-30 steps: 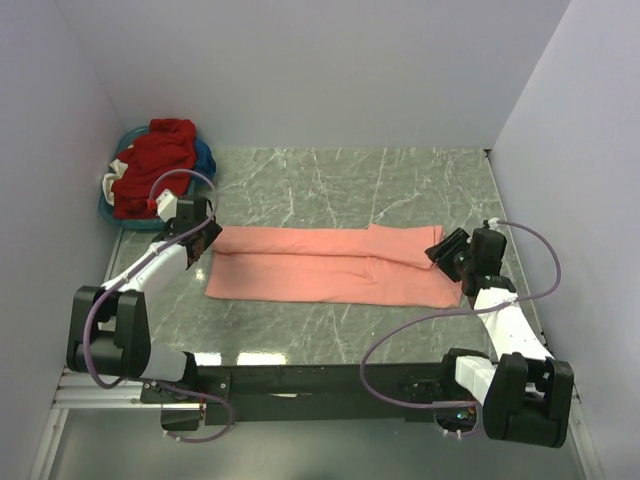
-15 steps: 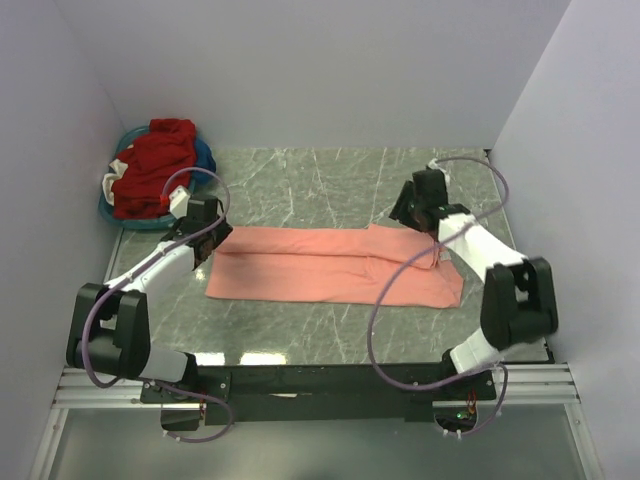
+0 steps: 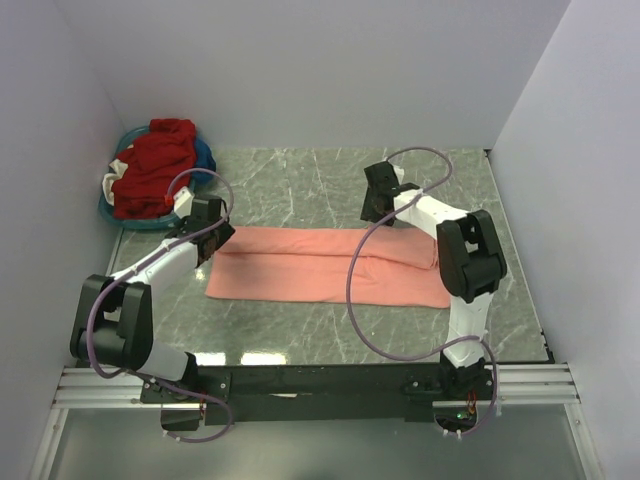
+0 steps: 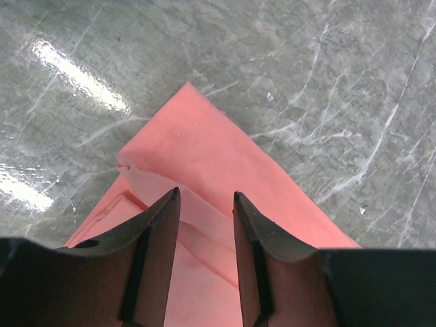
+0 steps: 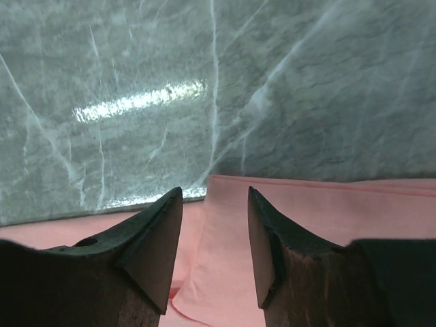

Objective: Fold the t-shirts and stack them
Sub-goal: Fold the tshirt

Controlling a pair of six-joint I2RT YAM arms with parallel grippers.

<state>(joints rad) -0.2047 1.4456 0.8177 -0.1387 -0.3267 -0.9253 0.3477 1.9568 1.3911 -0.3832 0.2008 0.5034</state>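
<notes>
surface: grey-green marble with white veins [image 3: 300,180], glare streaks on it; black rail along the 6 o'clock edge
room: plain pale walls [image 3: 300,70] at 9, 12 and 3 o'clock
pink t-shirt: salmon-pink [image 3: 310,268], folded into a long flat strip across mid-surface, running 9 to 3 o'clock
basket: teal, round [image 3: 106,214], in the 10 o'clock corner
dark red shirt: heaped in the basket [image 3: 150,165], blue cloth [image 3: 206,158] showing at its 3 o'clock side
left pincer: [image 3: 218,240] [image 4: 204,197] over the strip's 9 o'clock end at the far corner; jaws apart, cloth seen through the gap, not pinched
right pincer: [image 3: 372,214] [image 5: 214,194] at the strip's 12 o'clock edge, right of centre; jaws apart, nothing between them
</notes>
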